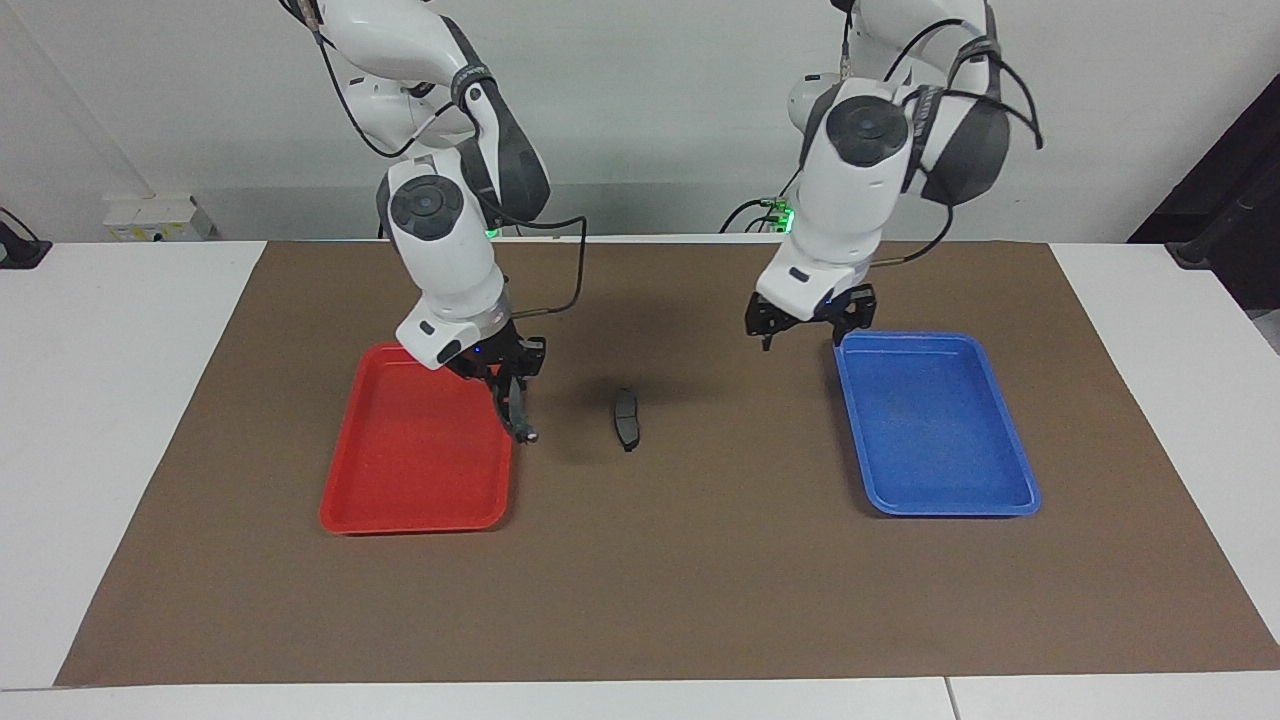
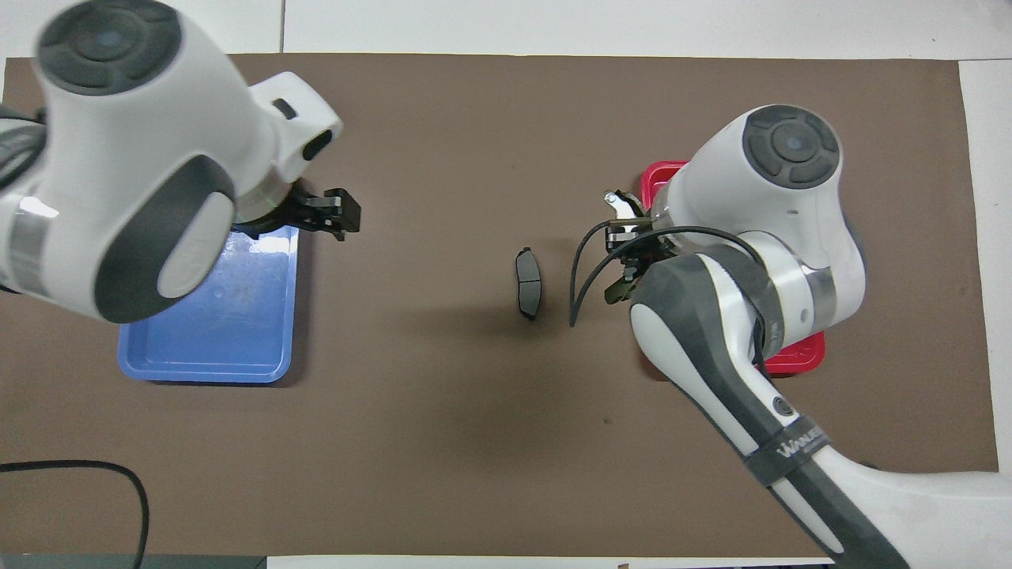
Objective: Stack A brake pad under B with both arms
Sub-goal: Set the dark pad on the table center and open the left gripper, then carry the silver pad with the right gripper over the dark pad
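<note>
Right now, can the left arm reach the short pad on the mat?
Probably yes: the short pad lies alone on the mat; the left tool hangs open beside the blue tray, nothing between.

Overhead: right arm (image 2: pixel 743 261) covers most of the red tray (image 2: pixel 660 175), only corners showing at its 11 and 5 o'clock. Left arm (image 2: pixel 134 158) hides the blue tray's (image 2: pixel 205 348) upper part. Right gripper (image 2: pixel 628 237) mostly buried under the wrist; what it carries is too small to identify. Facing: both arms cut off at the top edge.
</note>
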You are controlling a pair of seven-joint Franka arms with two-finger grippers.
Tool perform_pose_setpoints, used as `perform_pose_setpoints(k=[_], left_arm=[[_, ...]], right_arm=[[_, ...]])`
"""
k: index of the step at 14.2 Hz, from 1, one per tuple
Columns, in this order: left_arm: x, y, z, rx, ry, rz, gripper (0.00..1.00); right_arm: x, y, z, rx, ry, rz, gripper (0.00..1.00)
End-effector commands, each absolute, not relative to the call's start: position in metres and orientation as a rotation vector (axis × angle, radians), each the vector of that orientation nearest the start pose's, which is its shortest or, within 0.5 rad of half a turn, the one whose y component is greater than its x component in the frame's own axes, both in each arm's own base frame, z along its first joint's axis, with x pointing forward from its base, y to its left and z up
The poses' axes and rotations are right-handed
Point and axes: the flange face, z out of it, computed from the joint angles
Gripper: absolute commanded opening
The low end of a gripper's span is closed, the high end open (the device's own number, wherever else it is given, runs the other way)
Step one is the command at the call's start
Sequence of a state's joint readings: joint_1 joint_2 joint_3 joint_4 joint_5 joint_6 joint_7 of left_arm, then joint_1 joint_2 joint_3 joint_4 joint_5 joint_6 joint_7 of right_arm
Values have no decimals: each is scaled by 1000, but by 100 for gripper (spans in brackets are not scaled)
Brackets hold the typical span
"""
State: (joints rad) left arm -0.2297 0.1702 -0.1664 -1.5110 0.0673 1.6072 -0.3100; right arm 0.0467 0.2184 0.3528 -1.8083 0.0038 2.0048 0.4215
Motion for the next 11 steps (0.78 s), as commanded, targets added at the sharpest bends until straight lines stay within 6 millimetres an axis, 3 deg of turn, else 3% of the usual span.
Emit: perform_pose_setpoints(k=[1,2,5,7,11], left_arm=[[551,-146,592,-3120,138,55,100],[549,-125,603,-3123,149,35,100],[548,-76,619,-3154,193,19,100],[549,-73,621,-3177,189,-23,100],[542,-76,603,-3178,191,-91,100]], right_arm=[[560,287,417,-3075,97,27,0],[557,304,413,-3094,73,8,0],[550,326,378,-3107,-7,11,0],[553,332,357,-3085,-14,18,0],[545,341,331,-3070,-40,37,0]])
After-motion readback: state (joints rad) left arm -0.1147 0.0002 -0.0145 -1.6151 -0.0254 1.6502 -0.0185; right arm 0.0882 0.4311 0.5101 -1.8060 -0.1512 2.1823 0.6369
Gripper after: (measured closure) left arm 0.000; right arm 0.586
